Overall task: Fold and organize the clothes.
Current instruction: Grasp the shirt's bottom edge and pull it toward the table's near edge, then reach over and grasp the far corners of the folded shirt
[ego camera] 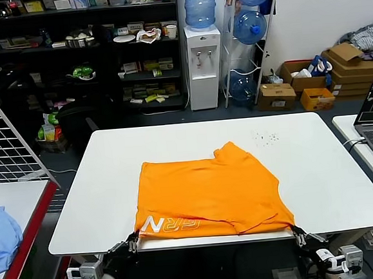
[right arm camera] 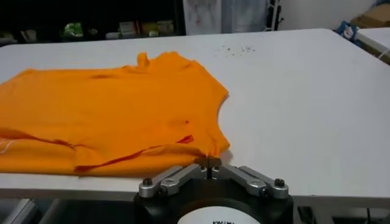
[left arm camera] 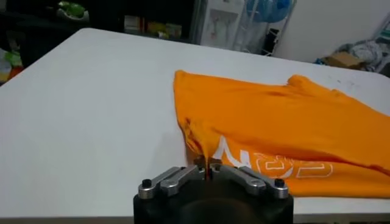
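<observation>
Soft orange T-shirt (ego camera: 207,193) — folded, rumpled — smooth white table (ego camera: 99,185), white lettering (ego camera: 174,224)

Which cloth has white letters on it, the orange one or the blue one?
The orange T-shirt on the white table has them, along its near edge. The blue cloth on the side table is plain.

Two grippers, same build. Left gripper (left arm camera: 209,171): black rounded housing, two silver-grey linkage bars angling inward, a dark screw head at each outer end, slim fingers (left arm camera: 201,163) at the tip. Right gripper (right arm camera: 208,165): identical black body and grey bars with black screws, plus a white round plate with small dark lettering. From the head camera, grey-and-white wrist blocks, black joints.
</observation>
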You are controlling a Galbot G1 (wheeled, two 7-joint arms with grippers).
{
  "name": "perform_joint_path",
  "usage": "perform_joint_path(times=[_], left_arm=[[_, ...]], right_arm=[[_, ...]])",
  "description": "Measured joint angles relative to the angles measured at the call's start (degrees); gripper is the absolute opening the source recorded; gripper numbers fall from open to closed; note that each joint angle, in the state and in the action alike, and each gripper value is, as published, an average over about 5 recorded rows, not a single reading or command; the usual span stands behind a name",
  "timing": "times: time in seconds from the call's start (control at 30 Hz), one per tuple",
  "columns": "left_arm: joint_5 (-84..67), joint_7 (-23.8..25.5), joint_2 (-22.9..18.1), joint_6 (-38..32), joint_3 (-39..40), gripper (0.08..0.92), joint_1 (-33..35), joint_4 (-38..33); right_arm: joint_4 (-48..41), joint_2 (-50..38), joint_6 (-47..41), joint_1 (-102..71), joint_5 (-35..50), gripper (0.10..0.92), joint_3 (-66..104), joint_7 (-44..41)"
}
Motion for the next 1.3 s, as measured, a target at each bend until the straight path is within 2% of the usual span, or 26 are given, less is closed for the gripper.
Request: perform_joint_path(times=[0.27,0.43,0.57,0.77,0.93,1.13,1.3], left_arm=[[-0.7,0.2,1.5,0.3,-1.9,0.406,1.2,-2.0],[-2.2,0.6,2.7,0.7,-3.1,0.544,-0.3,-2.0],[-4.0,1.7,3.0,0.7,-2.7,0.657,-4.7,-0.2],[-6.8,3.2,1.2,0.8,0.5,0.830,-16.1,6.3],[-9.2,4.7,-1.0,1.4,5.0,0.914,-26.9,14.3],[-10.9,6.5,-3.9,2.2,10.7,0.921,-38.1,23.9],[-11.7,7.8,-6.6,2.8,14.0,0.921,-44.8,30.8]], right_arm=[[1.3,-1.3,-0.6,0.5,-1.0,0.452,1.7,0.1],[0.6,-2.9,-1.5,5.6,-0.3,0.599,1.0,1.1],[-1.6,-3.8,-2.4,13.9,1.2,0.712,-1.7,2.6],[-9.2,-3.8,-3.6,29.9,4.0,0.877,-8.5,5.1],[-18.0,-2.1,-5.2,43.2,6.2,0.919,-15.0,7.2],[-29.4,1.6,-8.0,56.7,7.3,0.921,-22.2,8.6],[-37.4,4.7,-9.8,64.2,7.6,0.921,-26.3,8.6]])
